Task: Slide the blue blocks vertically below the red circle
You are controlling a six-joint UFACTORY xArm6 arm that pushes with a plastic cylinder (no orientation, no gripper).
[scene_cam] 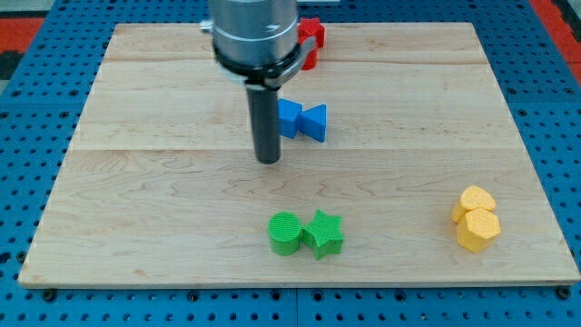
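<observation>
Two blue blocks sit together at the board's middle: a blue cube (pixel 290 118), partly hidden by my rod, and a blue triangle (pixel 315 122) touching its right side. My tip (pixel 268 160) rests on the board just left of and below the blue cube. The red circle (pixel 309 60) lies near the view's top, mostly hidden behind the arm's body, with another red block (pixel 312 30) right above it. The blue blocks lie below the red blocks, roughly in the same column.
A green circle (pixel 285 233) and a green star (pixel 323 234) sit together near the view's bottom. Two yellow blocks (pixel 476 218) stand close together at the lower right. The wooden board (pixel 136 182) lies on a blue pegboard.
</observation>
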